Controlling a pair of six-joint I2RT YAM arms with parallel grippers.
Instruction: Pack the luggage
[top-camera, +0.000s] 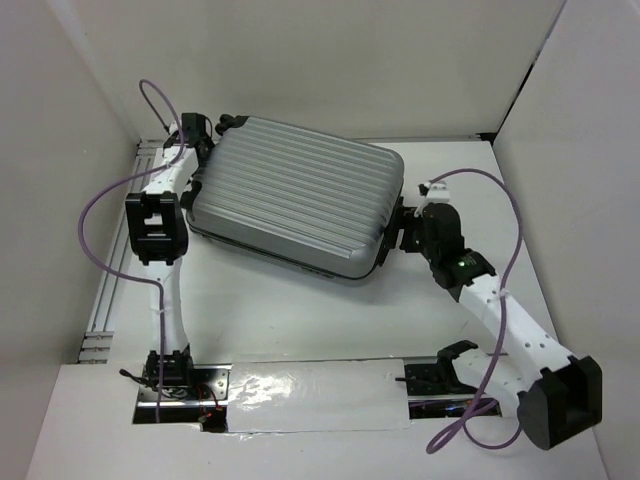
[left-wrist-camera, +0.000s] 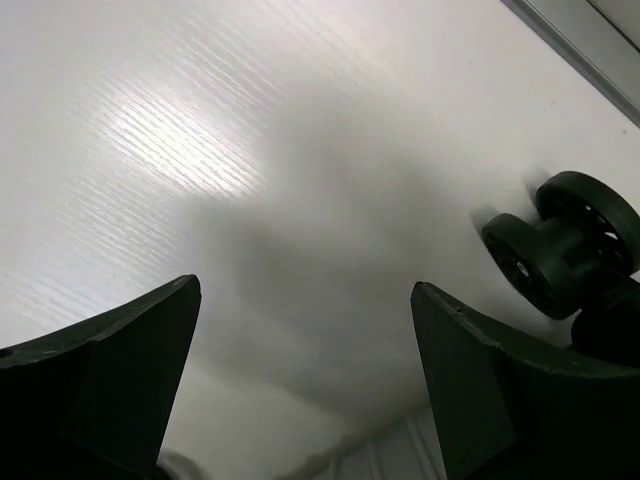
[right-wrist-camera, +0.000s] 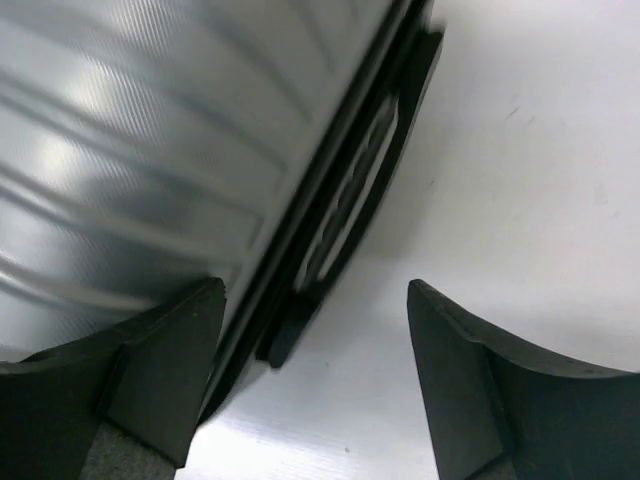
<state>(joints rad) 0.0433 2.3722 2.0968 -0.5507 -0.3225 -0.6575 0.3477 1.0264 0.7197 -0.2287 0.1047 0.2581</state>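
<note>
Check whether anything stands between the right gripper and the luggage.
Nothing visible does. The right gripper is open at the end of the luggage, with the black handle directly ahead of its fingers and only bare table beside it.

White links (top-camera: 172, 300); black joints (top-camera: 157, 228); looping purple cables (top-camera: 104, 192); one green light (top-camera: 461, 264).

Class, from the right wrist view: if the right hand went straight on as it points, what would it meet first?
Probably the luggage: its black side handle lies just ahead of the open right hand, though depth is unclear.
</note>
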